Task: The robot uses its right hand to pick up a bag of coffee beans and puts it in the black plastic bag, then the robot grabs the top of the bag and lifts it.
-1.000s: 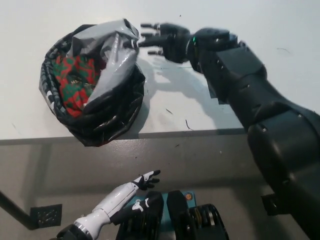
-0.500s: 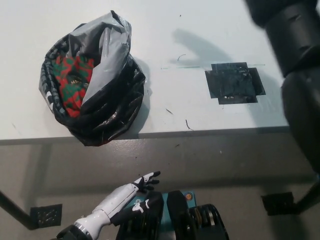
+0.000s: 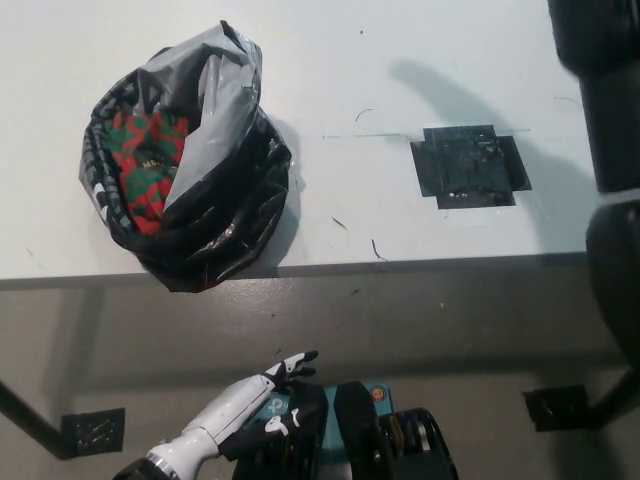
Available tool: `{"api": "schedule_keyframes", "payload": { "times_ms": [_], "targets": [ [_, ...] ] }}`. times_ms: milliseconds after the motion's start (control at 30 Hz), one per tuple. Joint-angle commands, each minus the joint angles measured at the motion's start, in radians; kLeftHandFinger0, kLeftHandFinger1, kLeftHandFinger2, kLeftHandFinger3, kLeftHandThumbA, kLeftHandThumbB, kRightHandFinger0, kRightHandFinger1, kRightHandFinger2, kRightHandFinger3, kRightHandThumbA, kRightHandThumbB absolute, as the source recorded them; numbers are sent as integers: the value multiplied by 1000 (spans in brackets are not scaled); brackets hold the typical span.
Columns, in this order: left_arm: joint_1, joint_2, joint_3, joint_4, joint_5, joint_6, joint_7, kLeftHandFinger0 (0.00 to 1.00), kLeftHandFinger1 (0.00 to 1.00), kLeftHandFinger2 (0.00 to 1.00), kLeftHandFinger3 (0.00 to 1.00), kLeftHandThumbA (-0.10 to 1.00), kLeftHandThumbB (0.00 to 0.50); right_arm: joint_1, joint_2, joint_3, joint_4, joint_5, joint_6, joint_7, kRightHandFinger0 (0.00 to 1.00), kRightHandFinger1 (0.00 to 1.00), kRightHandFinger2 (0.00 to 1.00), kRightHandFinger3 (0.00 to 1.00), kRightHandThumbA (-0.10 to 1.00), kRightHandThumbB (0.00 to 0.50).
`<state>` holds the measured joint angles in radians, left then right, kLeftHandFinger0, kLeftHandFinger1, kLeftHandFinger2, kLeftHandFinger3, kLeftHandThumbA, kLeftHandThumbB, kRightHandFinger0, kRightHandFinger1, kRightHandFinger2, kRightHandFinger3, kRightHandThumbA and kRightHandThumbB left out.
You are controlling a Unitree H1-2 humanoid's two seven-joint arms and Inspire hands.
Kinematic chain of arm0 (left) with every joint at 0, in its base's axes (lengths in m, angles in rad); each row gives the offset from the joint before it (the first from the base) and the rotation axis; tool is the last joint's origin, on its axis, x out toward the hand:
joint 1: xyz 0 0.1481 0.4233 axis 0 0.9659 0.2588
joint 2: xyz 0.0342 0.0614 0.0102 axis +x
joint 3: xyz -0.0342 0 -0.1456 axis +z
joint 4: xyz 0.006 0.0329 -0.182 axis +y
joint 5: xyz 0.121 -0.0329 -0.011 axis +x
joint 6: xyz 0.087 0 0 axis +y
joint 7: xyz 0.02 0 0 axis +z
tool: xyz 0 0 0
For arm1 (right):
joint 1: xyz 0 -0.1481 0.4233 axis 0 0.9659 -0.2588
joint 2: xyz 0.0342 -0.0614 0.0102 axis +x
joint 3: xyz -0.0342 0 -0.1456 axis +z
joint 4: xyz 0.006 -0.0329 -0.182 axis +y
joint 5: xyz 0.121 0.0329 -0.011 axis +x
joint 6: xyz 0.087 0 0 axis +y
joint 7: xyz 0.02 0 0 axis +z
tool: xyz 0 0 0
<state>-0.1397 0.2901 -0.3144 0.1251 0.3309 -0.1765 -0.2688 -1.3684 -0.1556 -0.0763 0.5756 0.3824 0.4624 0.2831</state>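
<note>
Black plastic bag [image 3: 215, 215]: limp, slick film holding coffee bag [image 3: 148, 170]; grab the bunched top flap. Right hand unseen, left hand [image 3: 285, 368] idle, fingers apart.

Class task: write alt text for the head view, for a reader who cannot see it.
A black plastic bag sits open on a white table, a red and green coffee bag inside. The black right arm rises at the right edge; the white left hand rests below the table.

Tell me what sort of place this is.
Probably a robot test bench or lab, not a home: a plain white table with a patch of black tape marking a spot, one black plastic bag holding a red and green coffee bag, and a bare grey floor.
</note>
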Motion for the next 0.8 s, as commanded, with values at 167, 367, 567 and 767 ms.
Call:
{"api": "schedule_keyframes", "payload": {
  "times_ms": [167,367,567,767],
  "targets": [
    [-38,-26,185,27,-179,-111,122,1000,1000,1000,1000,1000,316,551,-326,-168,-1416,-264,-3,-18,1000,1000,1000,1000,1000,411],
    [-70,-25,191,55,-184,-117,118,1000,1000,1000,1000,1000,327,807,-342,-283,-1526,-166,-112,-11,1000,1000,1000,1000,1000,381],
    [-100,-22,173,85,-148,-131,116,1000,1000,1000,1000,1000,320,1023,-273,-275,-1526,-123,-286,-37,1000,1000,1000,1000,1000,342],
    [-121,-25,179,100,-143,-130,112,1000,1000,1000,1000,1000,331,1095,-214,-230,-1526,-150,-380,-56,1000,1000,1000,1000,1000,295]
  ]
}}
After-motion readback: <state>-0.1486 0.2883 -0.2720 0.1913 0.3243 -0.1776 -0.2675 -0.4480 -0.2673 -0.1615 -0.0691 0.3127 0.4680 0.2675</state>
